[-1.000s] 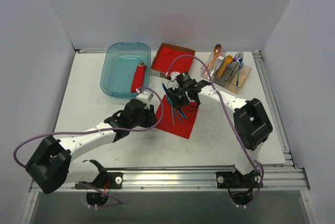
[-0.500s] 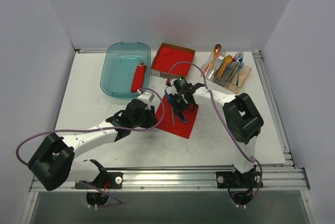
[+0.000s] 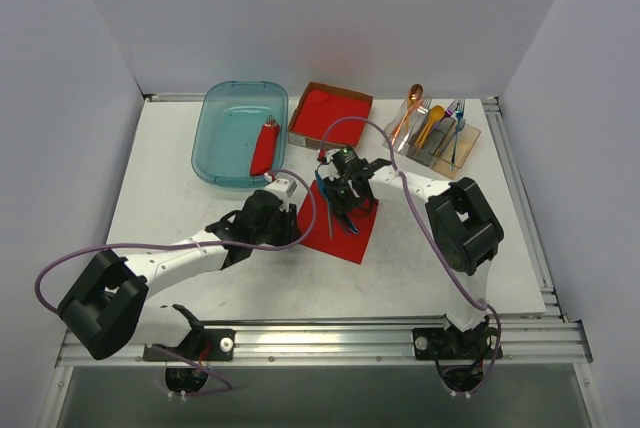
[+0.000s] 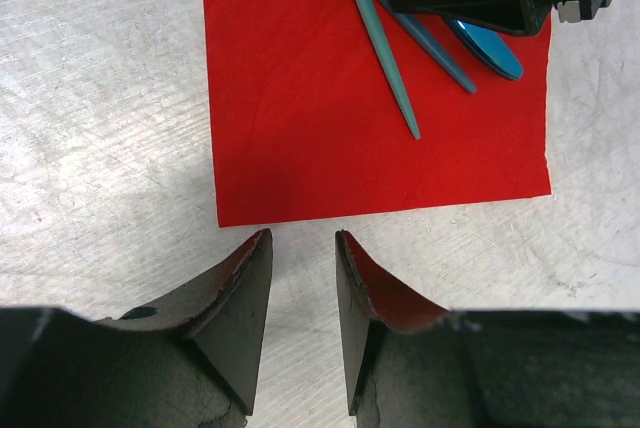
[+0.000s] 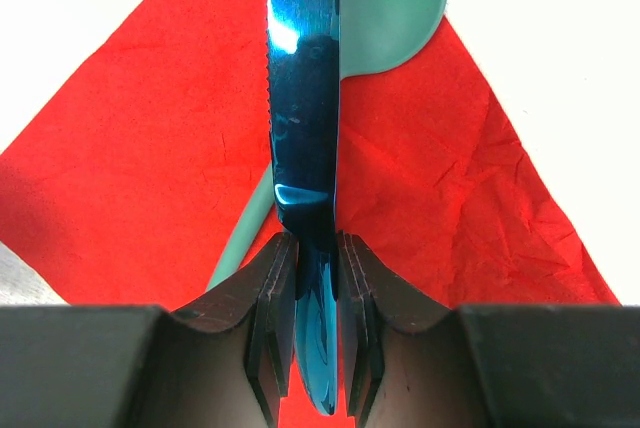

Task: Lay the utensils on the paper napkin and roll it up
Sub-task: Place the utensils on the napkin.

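The red paper napkin (image 3: 345,226) (image 4: 330,118) (image 5: 460,198) lies flat on the table. On it rest a teal spoon (image 4: 382,53) (image 5: 395,8) and a slim blue handle (image 4: 425,41). My right gripper (image 3: 345,191) (image 5: 310,248) hangs low over the napkin's far part, shut on a shiny blue knife (image 5: 303,98) that points along the sheet; its rounded end (image 4: 487,48) shows in the left wrist view. My left gripper (image 3: 287,218) (image 4: 303,238) stands open just off the napkin's near edge, over bare table, with nothing between its fingers.
A teal tub (image 3: 215,138) with a red roll (image 3: 265,148) inside stands at the back left. A cardboard box of red napkins (image 3: 330,113) sits behind the sheet. A clear holder (image 3: 440,143) with an orange spoon (image 3: 413,98) and other cutlery is at the back right.
My right gripper has moved straight down over the napkin with the blue knife, then held still. My left arm has shifted only slightly toward the sheet's edge.
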### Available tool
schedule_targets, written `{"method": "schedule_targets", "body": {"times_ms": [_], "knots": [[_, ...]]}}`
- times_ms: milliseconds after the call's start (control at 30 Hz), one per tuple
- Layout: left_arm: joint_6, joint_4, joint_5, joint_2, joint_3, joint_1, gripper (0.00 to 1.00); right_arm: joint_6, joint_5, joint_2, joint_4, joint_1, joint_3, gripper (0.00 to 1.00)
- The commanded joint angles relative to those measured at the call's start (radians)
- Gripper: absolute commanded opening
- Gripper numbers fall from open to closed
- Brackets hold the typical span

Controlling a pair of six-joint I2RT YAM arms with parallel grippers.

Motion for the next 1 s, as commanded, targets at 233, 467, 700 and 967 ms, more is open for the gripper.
{"method": "schedule_targets", "body": {"times_ms": [233, 467, 700, 967], "knots": [[0.015, 0.043, 0.012, 0.013, 0.046, -0.004, 0.41, -0.007, 0.003, -0.032, 0.000, -0.001, -0.012, 0.23], [0.015, 0.044, 0.013, 0.021, 0.047, -0.003, 0.41, -0.013, -0.003, -0.038, 0.003, -0.001, -0.015, 0.26], [0.017, 0.046, 0.015, 0.026, 0.050, -0.004, 0.41, -0.024, -0.015, -0.052, 0.005, 0.002, -0.016, 0.27], [0.015, 0.050, 0.021, 0.044, 0.058, -0.004, 0.41, -0.012, -0.003, -0.065, 0.008, 0.001, -0.015, 0.30]]}}
